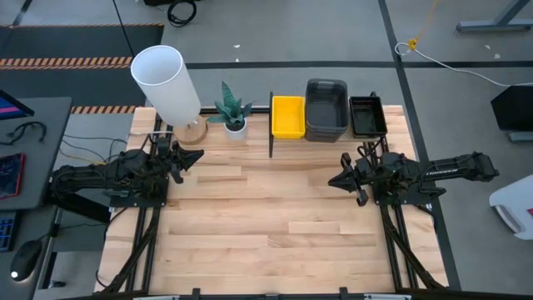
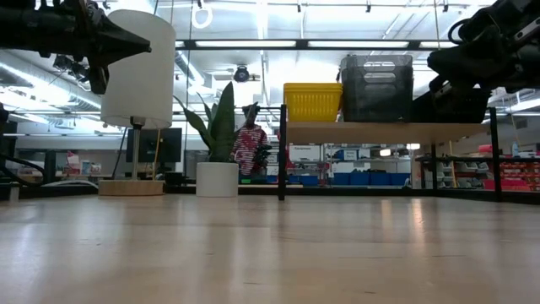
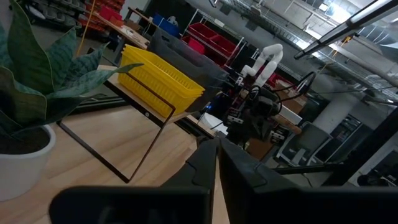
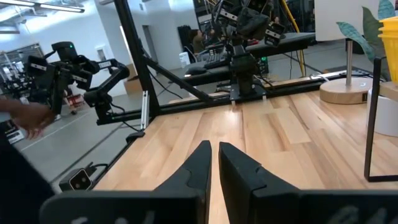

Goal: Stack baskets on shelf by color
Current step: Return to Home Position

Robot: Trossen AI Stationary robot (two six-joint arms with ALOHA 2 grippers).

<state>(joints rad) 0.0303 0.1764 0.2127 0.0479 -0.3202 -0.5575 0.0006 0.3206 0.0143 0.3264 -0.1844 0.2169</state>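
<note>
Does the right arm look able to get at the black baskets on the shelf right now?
Probably yes. The black baskets sit at the shelf end on the right arm's side, with nothing on the table between them and the right claw. That claw is shut, so it must open first.

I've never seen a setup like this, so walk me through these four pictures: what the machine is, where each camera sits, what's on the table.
Two dark robot arms work at a wooden table. One picture looks straight down, one looks level across the tabletop, two come from wrist cameras. The left end effector and right end effector are both shut, holding nothing. At the far edge a small shelf carries yellow baskets, dark grey baskets and black baskets side by side. Beside it stand a potted plant and a white lamp.
</note>
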